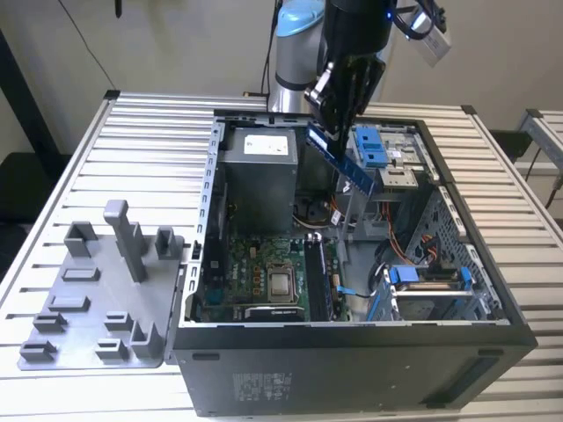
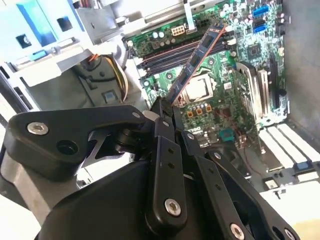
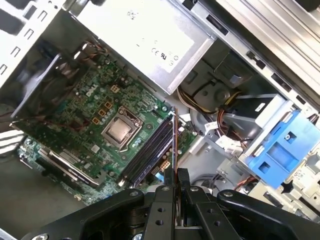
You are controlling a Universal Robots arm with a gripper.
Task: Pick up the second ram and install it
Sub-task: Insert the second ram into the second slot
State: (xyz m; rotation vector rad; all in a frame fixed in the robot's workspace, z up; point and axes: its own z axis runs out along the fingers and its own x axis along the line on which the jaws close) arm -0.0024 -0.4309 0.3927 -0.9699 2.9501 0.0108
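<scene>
Nearest in the exterior view is the dark side wall of the open computer case [image 1: 352, 369], which lies on the slatted desk [image 1: 132, 158]. Beside it, on the exterior view's left, a grey fixture plate [image 1: 97, 299] carries upright blocks. Inside the case the green motherboard [image 1: 255, 272] lies flat. Its processor socket [image 1: 281, 283] is near the middle, and the long black slots [image 1: 318, 277] run just beside it toward the exterior view's right. Whether any slot already holds a stick I cannot quite make out. Above and beyond these hangs the second ram [image 1: 347, 163], well clear of the slots and tilted so that its free end slopes down toward the exterior view's right. The tool [image 1: 327, 123] has its fingers closed tight on the stick's upper end. The second wrist view shows the fingers pinched on the stick [image 2: 200, 55] at [image 2: 162, 107]. There it reaches out over the board, and its far end appears near the slots [image 2: 165, 55]. In the first wrist view the stick [image 3: 174, 145] is seen edge-on, rising from the closed tool [image 3: 174, 175] at an angle to the slots [image 3: 147, 150]. Behind it stand the grey power supply [image 1: 259, 176] and a blue drive bracket [image 1: 369, 145], with the arm [image 1: 299, 35] rising at the far edge of the desk.
</scene>
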